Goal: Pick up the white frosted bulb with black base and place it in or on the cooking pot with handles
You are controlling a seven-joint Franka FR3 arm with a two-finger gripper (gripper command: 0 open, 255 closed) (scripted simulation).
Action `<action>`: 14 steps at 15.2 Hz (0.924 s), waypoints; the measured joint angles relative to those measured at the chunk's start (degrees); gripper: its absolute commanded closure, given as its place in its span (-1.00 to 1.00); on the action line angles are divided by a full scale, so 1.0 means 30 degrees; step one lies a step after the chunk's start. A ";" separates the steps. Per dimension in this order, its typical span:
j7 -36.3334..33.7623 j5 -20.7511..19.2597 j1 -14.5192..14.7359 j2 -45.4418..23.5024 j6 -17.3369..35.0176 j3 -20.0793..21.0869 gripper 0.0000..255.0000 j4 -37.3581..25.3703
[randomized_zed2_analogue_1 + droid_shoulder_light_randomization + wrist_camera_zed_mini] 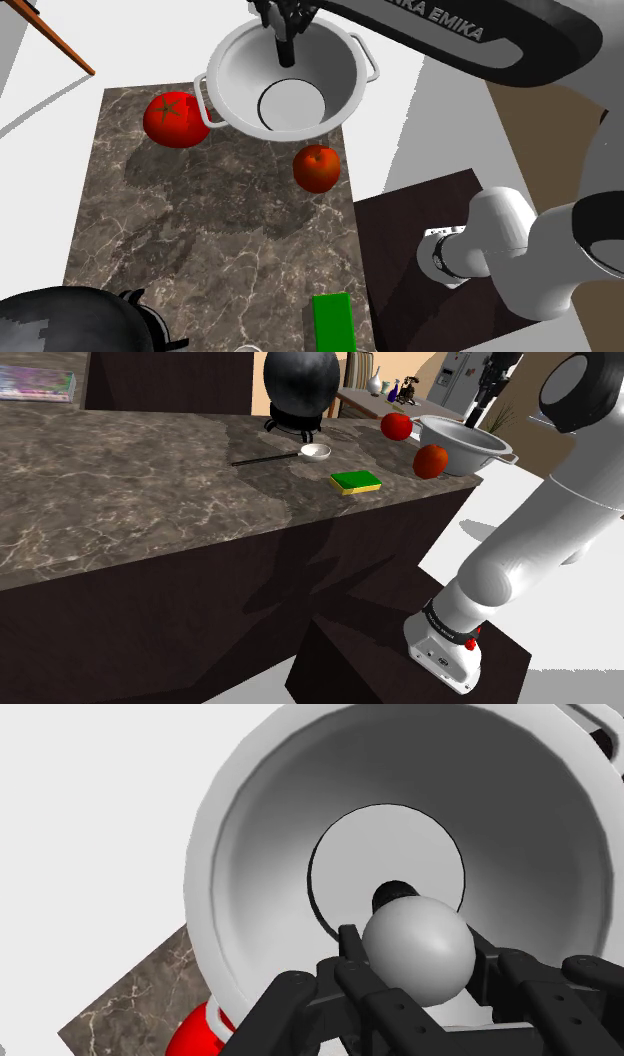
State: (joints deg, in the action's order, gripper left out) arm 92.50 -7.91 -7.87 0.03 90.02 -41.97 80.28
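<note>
My gripper (415, 966) is clenched on the bulb (417, 944), one black finger pressed to each side of its round white globe. I hold it directly above the open mouth of the pot (260, 864). Its black end shows just past the globe, pointing down toward the pot's flat round bottom. Seen from above, my gripper (285, 45) hangs over the pot (235, 70), above its far inner wall, clear of the rim. The pot is pale grey with a looped handle on each side, and it sits at the end of the dark marble counter (200, 250). A tomato (175, 118) lies just beside one of the pot's handles. An apple (317, 167) sits near the pot's rim on the counter. A green sponge (332, 322) lies well apart from the pot, beyond the apple.
</note>
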 measured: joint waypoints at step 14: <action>-0.0579 -0.0597 0.0206 0.0787 0.1317 0.0236 -1.00 0.1965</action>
State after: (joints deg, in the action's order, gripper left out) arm 90.77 -9.70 -7.26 2.39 93.97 -41.26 86.17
